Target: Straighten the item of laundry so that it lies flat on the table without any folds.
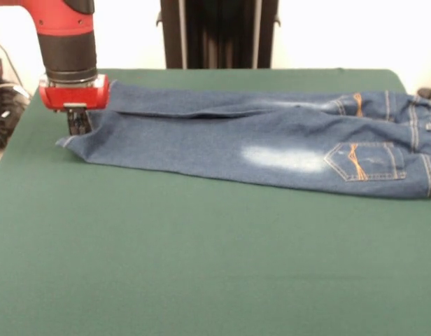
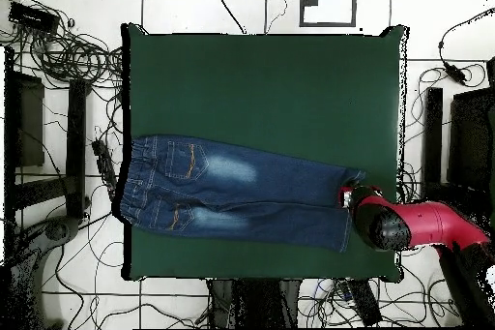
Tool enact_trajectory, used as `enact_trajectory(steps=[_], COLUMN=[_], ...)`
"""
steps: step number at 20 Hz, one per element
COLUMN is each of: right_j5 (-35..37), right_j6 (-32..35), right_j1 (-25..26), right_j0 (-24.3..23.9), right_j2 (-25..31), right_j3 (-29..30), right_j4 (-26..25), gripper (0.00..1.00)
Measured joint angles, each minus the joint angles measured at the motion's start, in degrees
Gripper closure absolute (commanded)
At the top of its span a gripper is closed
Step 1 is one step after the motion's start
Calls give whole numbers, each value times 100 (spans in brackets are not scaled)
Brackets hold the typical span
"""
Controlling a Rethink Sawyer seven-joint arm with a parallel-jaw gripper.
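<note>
The blue denim jeans lie lengthwise across the far half of the green table, back pockets up, with a whitish faded patch on the near leg. The waistband is at the right in the front view and the leg ends at the left. The two legs lie side by side, with a long crease between them. My gripper is low at the leg ends, under the red and black wrist. In the overhead view the jeans reach from the table's left edge to my gripper near the right edge.
The robot's dark pedestal stands behind the table's far edge. Cables and equipment lie on the floor around the table in the overhead view. The waistband reaches the table's edge. Bare green cloth extends on the near side of the jeans.
</note>
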Motion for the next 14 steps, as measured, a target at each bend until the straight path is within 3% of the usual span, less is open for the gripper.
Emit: enact_trajectory(steps=[14], right_j5=[1037], right_j6=[-1706], right_j1=[122], right_j0=[-9], right_j2=[367], right_j3=[-285], right_j4=[45], gripper=[100])
